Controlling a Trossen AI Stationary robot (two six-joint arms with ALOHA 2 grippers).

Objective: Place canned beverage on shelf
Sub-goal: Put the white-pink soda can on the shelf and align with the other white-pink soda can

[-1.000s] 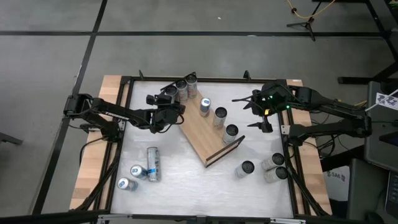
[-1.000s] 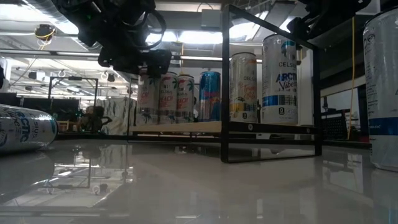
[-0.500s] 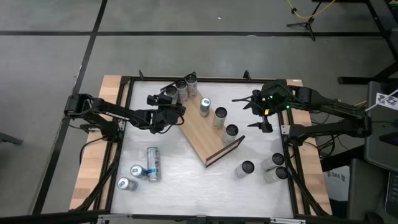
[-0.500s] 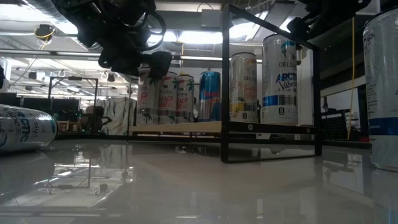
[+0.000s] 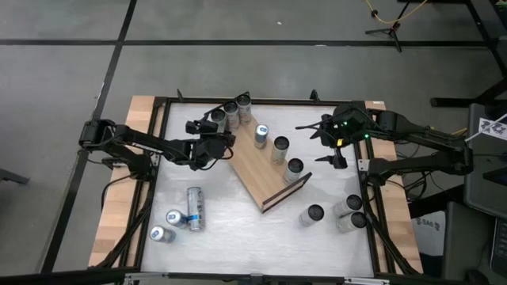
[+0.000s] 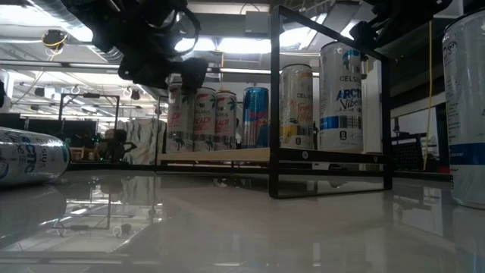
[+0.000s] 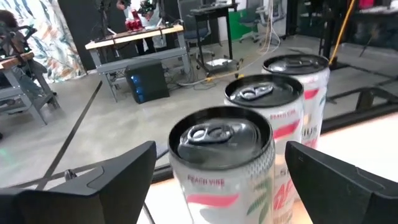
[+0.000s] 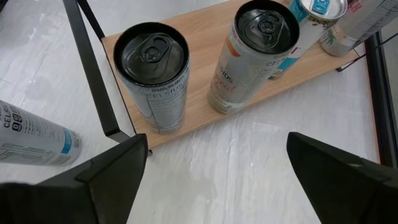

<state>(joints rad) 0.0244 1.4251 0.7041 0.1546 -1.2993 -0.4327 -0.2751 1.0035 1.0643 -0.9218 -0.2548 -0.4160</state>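
Table: I see a glossy white top [image 5: 245,229] with light wooden strips along its two sides and a black frame around it; grey floor with dark lines lies beyond it in the high view.
Room: in the low view I look across into a lit workshop with ceiling lights; the left wrist view shows benches, a dark cabinet and a grey floor behind the cans.
Shelf: the shelf [image 5: 255,169] lies at an angle near the table's middle, its black wire rail at the near short end; three cans stand in a row along one long edge, a blue-topped can [image 5: 261,133] farthest back, a Celsius can [image 8: 153,75] nearest the rail.
Other cans: three peach-labelled cans [image 5: 231,111] stand in a row on the shelf's far end; three cans [image 5: 181,217] sit at the near left, one of them lying down; three more [image 5: 337,212] stand upright at the near right.
Left arm: I have it reaching in from the left edge; the left gripper [image 5: 223,137] is at the nearest peach can [image 7: 222,162]; its fingers [image 7: 112,177] stand spread on either side of that can, not pressing it.
Right arm: it waits over the far right of the table; the right gripper [image 5: 321,133] hangs just to the right of the shelf with its fingers [image 8: 106,174] held wide apart, gripping nothing.
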